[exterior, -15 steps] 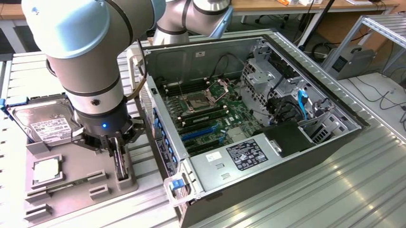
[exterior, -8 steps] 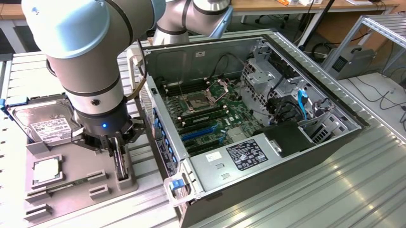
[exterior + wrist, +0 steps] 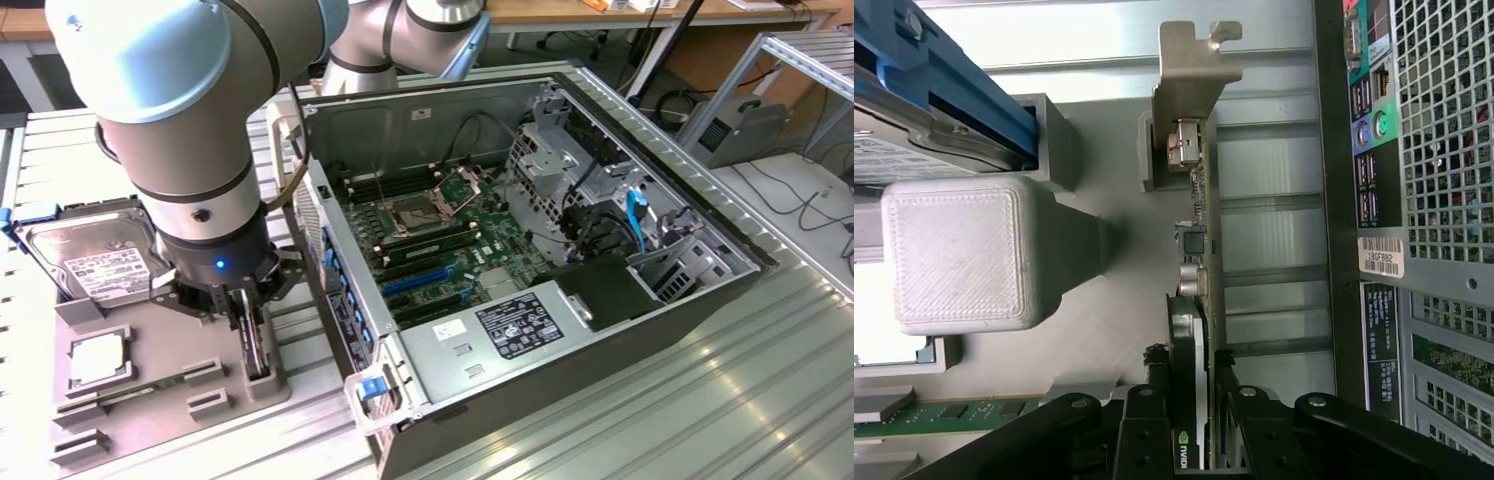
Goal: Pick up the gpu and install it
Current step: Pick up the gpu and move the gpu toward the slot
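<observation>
From the exterior view I get the whole layout: the ribbed metal table (image 3: 694, 400), and the open computer case (image 3: 441, 95) lying on it with its motherboard (image 3: 441, 240) exposed. Toward the exterior view's left of the case is the grey fixture tray (image 3: 160, 340). My arm comes straight down over that tray. A hard drive (image 3: 100, 265) sits at the tray's far end, and a small square chip (image 3: 96, 360) lies nearer the camera.

My wrist view gives the close detail instead. It shows the case's perforated rear panel (image 3: 1444, 130) with its ports, the hard drive's blue frame (image 3: 944, 110), a grey printed block (image 3: 959, 255) and a green memory stick (image 3: 944, 415).

The gpu (image 3: 254, 340) stands on edge in a slot at the tray's side nearest the case. In the wrist view the gpu (image 3: 1199, 200) runs away from me, with its silver bracket (image 3: 1189, 70) at the far end.

My gripper (image 3: 244, 300) is down on it. Seen from the wrist, my gripper (image 3: 1189, 358) straddles the card and my fingers (image 3: 1154, 400) are drawn in narrow, pressed against both faces, so I am gripping the gpu in its slot.
</observation>
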`<state>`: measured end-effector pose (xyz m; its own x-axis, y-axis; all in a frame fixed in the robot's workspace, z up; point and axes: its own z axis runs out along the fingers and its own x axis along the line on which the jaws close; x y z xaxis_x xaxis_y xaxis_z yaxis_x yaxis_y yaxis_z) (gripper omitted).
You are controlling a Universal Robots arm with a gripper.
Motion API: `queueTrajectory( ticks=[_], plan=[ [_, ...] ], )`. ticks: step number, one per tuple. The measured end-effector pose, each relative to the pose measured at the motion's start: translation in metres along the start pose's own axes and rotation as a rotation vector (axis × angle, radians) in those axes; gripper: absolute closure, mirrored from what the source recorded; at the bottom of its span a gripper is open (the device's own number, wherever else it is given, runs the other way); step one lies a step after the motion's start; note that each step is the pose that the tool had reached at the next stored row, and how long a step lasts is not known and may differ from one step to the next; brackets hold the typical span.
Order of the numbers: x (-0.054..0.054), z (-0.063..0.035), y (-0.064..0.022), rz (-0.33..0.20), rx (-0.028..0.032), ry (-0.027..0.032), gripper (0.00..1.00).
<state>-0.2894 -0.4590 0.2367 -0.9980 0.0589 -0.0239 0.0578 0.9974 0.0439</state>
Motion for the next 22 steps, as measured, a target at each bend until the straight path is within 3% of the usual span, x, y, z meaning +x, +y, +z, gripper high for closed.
queueTrajectory(
  ticks=[4, 13, 18, 20, 22],
  plan=[
    [0.000, 0.0000, 0.0000, -0.036, -0.0006, 0.0017, 0.73],
    [0.000, -0.0004, 0.0000, -0.037, -0.0008, 0.0014, 0.73],
    [0.000, -0.0057, 0.0002, -0.037, -0.0001, 0.0017, 0.73],
    [-0.001, -0.0226, 0.0010, -0.037, 0.0016, 0.0015, 0.73],
    [-0.001, -0.0571, 0.0025, -0.037, 0.0043, 0.0015, 0.73]
  ],
)
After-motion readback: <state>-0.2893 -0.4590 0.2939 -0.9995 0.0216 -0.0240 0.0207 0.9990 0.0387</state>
